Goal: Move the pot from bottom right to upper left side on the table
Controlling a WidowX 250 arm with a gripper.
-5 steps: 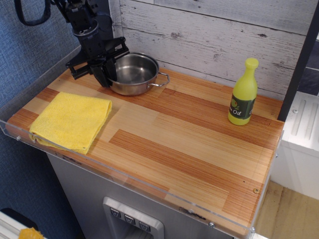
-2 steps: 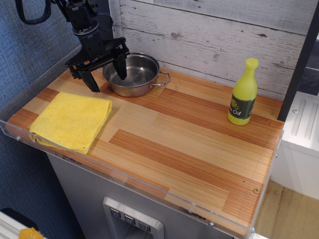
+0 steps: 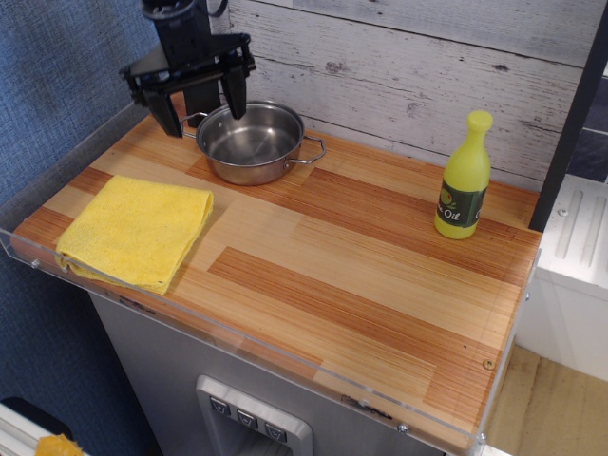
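Resting on the upper left part of the counter (image 3: 380, 275): pot (image 3: 249, 142), shallow, round, shiny steel, upright, apart from all other things. Two wire loop handles, one at right toward the bottle, one at left partly behind a tool finger. Hanging above the pot's left rim: tool (image 3: 201, 104), black, fingers spread wide apart, clamped on nothing; left finger (image 3: 169, 112) outside the rim, right finger (image 3: 236, 98) over the bowl; touching or clear of the rim, cannot tell. Arm above the tool cut off by the top edge. Lying at the left front, only just apart from the pot: yellow cloth (image 3: 138, 228), folded, one corner close to the clear acrylic rim. Standing upright at the far right, near the white plank wall (image 3: 408, 66): yellow bottle (image 3: 463, 180), label partly legible as "Oil". Cut off at the bottom edge: grey front (image 3: 190, 370) with a small button panel, details hard to make out. Compared with the frame a second before: tool then lower, open astride the pot's left rim; now raised and still open. Pot, cloth and bottle unchanged in place.
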